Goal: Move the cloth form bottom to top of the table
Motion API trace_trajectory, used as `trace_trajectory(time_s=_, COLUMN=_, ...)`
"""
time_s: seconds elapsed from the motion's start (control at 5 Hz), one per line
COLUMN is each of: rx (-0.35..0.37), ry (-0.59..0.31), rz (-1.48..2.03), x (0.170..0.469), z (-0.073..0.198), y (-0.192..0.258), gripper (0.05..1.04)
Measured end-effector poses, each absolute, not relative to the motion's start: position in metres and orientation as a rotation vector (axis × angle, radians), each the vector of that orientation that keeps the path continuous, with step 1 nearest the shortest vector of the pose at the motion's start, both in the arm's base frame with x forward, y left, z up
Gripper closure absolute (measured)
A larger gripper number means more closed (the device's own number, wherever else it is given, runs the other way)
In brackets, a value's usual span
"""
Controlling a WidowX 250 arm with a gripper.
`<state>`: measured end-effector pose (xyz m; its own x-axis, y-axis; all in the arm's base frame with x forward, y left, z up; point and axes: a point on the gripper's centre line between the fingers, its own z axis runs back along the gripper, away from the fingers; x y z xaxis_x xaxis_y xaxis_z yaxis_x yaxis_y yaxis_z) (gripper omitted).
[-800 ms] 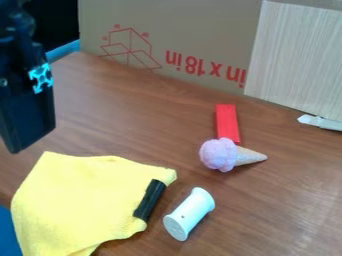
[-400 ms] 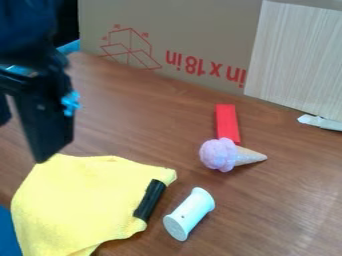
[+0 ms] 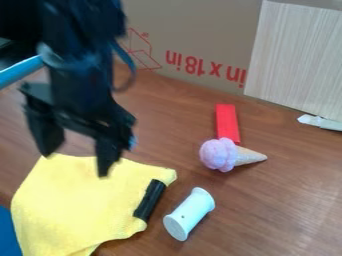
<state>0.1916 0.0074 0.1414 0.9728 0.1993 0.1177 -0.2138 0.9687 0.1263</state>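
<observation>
I had one brown wood-grain table [image 3: 280, 200] in view. One brown cardboard sheet with red print [image 3: 200, 30] stood beyond the cloth, at the table's far side. The one black robot arm [image 3: 80, 65] came in from the top left and hung down over the cloth's far part. One pale wood-grain panel [image 3: 300, 60] stood beyond the cloth and well to its right. The one yellow cloth [image 3: 73, 205], my landmark, lay slightly rumpled on the near left of the table. The black gripper [image 3: 75, 164] pointed down above its far edge, its two fingers spread apart, one toward the left, the other nearer the cloth's middle.

Of the smaller things I counted one each: a white spool-shaped cylinder [image 3: 189, 214], tilted across my view just right of the cloth; a toy ice cream cone with a lilac scoop [image 3: 218, 154], farther right and beyond, its tip pointing away from the cloth; a flat red block [image 3: 227, 122], farther from the cloth than the scoop; and a short black cylinder [image 3: 149, 200] at the cloth's right edge.
</observation>
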Motion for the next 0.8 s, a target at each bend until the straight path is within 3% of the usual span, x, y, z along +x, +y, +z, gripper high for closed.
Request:
trace_trajectory(time_s=0.2, rx=0.126, ry=-0.142, rz=0.237, x=0.200, z=0.132, y=0.010, gripper=0.085)
trace_trajectory(time_s=0.8, rx=0.131, ry=-0.130, rz=0.320, x=0.206, z=0.102, y=0.029, gripper=0.085)
